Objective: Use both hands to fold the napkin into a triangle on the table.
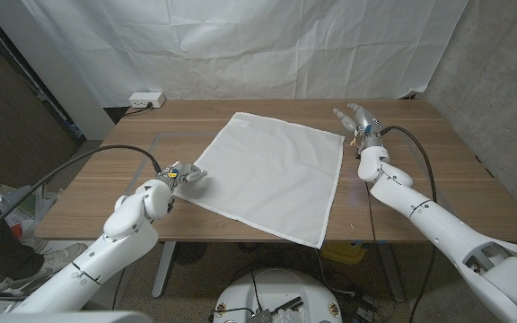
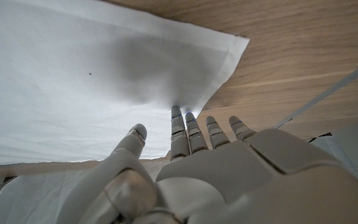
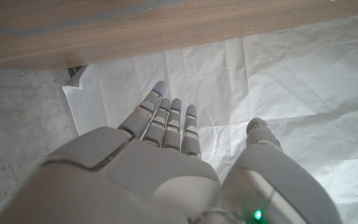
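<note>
Left wrist view: fingers (image 2: 179, 134) of the left hand (image 2: 216, 180) extended and apart, tips at the napkin's edge close to one corner, touching or just short of it, which cannot be told; nothing gripped. Head view: left hand (image 1: 184, 175) at the napkin's left corner, low over the table (image 1: 447, 170). Right wrist view: fingers (image 3: 166, 118) of the right hand (image 3: 160, 174) straight and spread, holding nothing, pointing toward the white backdrop (image 3: 278, 81) beyond the table edge. Head view: right hand (image 1: 359, 119) just beside the napkin's right corner, apart from the cloth and seemingly raised above the wood. Napkin (image 1: 267, 175): white, square, lying flat and fully unfolded on the table as a diamond, one corner near the front edge, the opposite corner toward the rear. Step in hand, by judgement: approach to the corners; no fold begun. Next move calls for each hand to take hold of cloth, the left pinching its corner, then one corner carried across to the opposite one while the other hand steadies the napkin.
</note>
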`<act>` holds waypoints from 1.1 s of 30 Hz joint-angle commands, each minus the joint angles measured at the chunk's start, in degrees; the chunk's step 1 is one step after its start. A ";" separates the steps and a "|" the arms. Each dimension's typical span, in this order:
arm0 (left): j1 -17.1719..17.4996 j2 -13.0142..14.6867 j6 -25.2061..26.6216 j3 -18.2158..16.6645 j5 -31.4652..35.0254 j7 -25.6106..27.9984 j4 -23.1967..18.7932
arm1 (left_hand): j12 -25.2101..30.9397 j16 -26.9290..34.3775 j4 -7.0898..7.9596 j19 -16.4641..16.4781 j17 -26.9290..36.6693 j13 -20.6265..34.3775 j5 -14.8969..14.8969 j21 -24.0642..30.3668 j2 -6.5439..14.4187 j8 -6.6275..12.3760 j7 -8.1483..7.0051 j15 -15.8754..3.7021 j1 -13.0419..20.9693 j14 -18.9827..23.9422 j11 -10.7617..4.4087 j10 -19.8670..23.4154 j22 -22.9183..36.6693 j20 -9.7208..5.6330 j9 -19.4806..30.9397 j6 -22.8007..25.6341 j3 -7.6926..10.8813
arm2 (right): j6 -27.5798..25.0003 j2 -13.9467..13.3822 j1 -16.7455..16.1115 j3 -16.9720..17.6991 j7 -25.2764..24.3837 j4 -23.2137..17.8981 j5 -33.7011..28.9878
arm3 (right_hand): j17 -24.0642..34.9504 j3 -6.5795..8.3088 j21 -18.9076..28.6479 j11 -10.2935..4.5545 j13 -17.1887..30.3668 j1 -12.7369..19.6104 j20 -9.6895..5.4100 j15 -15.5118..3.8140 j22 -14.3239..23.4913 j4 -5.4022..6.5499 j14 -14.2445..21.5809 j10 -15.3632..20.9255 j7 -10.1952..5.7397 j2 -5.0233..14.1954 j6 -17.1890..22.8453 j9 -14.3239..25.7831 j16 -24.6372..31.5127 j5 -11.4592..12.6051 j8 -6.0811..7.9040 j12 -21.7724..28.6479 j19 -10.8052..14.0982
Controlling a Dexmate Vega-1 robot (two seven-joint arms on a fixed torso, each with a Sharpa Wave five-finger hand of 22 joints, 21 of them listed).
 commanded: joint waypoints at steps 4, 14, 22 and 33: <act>-1.09 -1.06 -0.74 0.09 1.02 -1.14 1.37 | 0.15 0.20 0.76 -0.28 0.02 0.17 0.01 -0.18 -0.07 0.27 0.07 -0.29 -0.43 0.27 -0.14 0.34 0.07 -0.20 0.13 0.42 -0.02 | -9.03 1.76 4.27 -4.87 -0.33 6.31 -8.50 | 0.49 0.57 0.17 -0.25 0.23 2.51 0.39 -1.15 0.32 -1.96 2.29 1.01 0.05 0.49 2.42 0.39 0.62 0.56 0.64 0.11 0.64; -2.19 -1.68 -1.12 0.37 1.10 -1.72 2.58 | 0.08 0.15 1.25 -0.35 -0.05 0.17 0.06 -0.21 0.01 0.07 0.22 -0.38 -0.89 0.27 0.01 0.33 0.07 -0.18 0.12 0.25 -0.02 | -10.06 0.94 5.91 -8.14 1.86 8.49 -11.97 | 1.07 0.74 0.04 -0.89 0.44 4.41 0.77 -2.05 0.38 -3.62 3.44 2.99 -0.43 0.03 4.30 0.51 1.04 0.77 1.05 0.62 0.73; -3.04 -2.22 -1.38 0.65 1.04 -2.22 3.49 | 0.02 0.08 1.77 -0.42 -0.14 0.16 0.13 -0.24 0.11 -0.09 0.45 -0.41 -1.34 0.22 0.20 0.35 0.07 -0.09 0.12 0.12 0.04 | -10.53 1.55 6.95 -10.00 2.11 10.83 -13.74 | 1.65 0.38 -0.62 -2.26 0.64 4.92 1.62 -2.59 0.42 -4.09 0.53 2.56 -1.54 -0.36 5.25 0.64 -0.04 1.02 1.16 0.21 -0.78; -3.89 -2.84 -1.48 1.04 1.18 -2.63 4.29 | -0.06 -0.03 2.26 -0.47 -0.25 0.16 0.19 -0.27 0.12 -0.24 0.49 -0.51 -1.75 0.14 0.20 0.38 0.05 -0.19 0.12 -0.02 0.16 | -11.29 2.65 8.10 -11.38 2.80 14.42 -14.33 | 2.13 -0.14 -0.63 -2.52 0.82 5.31 1.75 -2.89 0.43 -4.34 0.94 3.13 -1.39 -0.72 11.02 0.93 0.20 1.32 3.31 0.11 -0.82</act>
